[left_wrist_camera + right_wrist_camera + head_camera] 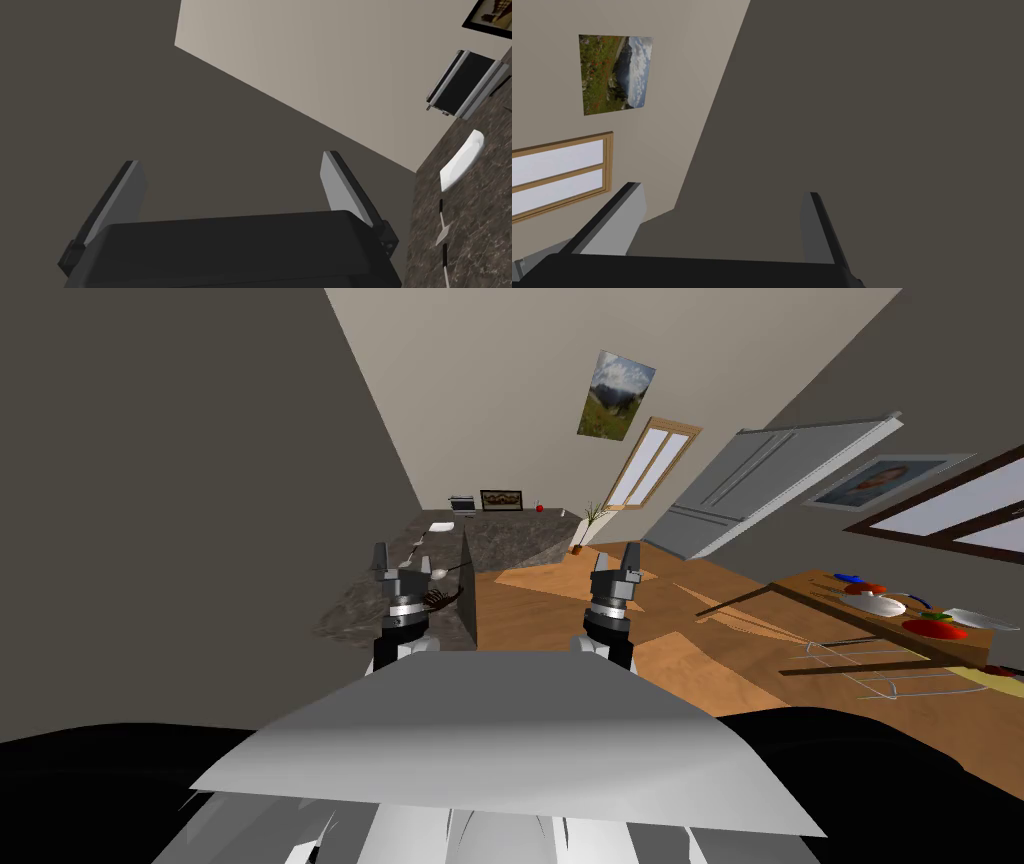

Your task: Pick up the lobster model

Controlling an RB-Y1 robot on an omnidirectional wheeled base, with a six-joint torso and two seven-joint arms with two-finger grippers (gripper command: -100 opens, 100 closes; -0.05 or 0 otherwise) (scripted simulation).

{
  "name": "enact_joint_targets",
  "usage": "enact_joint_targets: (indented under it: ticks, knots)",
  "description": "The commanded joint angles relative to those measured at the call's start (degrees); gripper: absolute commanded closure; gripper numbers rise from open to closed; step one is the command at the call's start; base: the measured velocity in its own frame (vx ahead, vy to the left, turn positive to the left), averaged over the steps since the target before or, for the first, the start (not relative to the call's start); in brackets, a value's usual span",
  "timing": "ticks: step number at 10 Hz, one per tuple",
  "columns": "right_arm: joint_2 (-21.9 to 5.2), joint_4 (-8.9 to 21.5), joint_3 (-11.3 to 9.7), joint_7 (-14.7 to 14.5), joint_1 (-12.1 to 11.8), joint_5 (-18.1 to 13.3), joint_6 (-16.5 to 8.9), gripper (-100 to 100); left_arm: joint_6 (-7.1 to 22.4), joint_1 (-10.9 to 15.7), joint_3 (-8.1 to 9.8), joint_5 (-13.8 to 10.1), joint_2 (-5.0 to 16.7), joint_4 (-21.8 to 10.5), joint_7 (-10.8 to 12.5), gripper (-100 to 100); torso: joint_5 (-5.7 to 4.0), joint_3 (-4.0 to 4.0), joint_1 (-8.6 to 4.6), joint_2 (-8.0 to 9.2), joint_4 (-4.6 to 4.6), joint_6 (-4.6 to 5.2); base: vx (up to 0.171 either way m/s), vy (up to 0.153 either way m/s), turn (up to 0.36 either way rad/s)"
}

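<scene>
Grey blades of my L pincer (402, 558) stand spread, nothing btwn them. The forearm is raised, blades pointing up, over the dark marbled counter (510, 543) near its front end. R pincer (616, 556) is raised and spread the same way, off the counter's R edge, above the wood floor (560, 618). Lobster model (440, 600), dark brown, lies on the counter by its R edge toward the near corner, just beside my L wrist. L wrist cam adds a toaster (465, 85) and a white dish (462, 161) toward the counter's far edge.
</scene>
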State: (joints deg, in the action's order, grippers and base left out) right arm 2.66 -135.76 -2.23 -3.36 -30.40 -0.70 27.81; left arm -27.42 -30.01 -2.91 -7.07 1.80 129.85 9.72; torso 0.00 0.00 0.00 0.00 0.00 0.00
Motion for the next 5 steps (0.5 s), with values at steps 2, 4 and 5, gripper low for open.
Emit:
enact_joint_targets:
  ticks: [2,4,5]
  knots:
    - [0.00,0.00,0.00,0.00,0.00,0.00,0.00,0,-0.99,-1.28,1.15,0.60,2.77,-2.90,1.00,-100,0.03,0.06,0.12,0.12,0.02,-0.02,-0.068,0.052,0.102]
    - [-0.01,0.00,0.01,0.00,0.01,0.00,0.00,0,-1.51,-1.97,1.73,0.93,3.71,-4.99,1.38,-100,0.07,0.20,0.29,0.35,0.08,-0.01,-0.081,0.066,0.087]
    - [0.00,0.00,0.00,0.00,0.01,0.00,0.00,0,-1.79,-2.34,2.02,1.10,4.14,-6.19,1.54,-100,0.06,0.18,0.27,0.30,0.07,-0.01,-0.074,0.049,0.051]
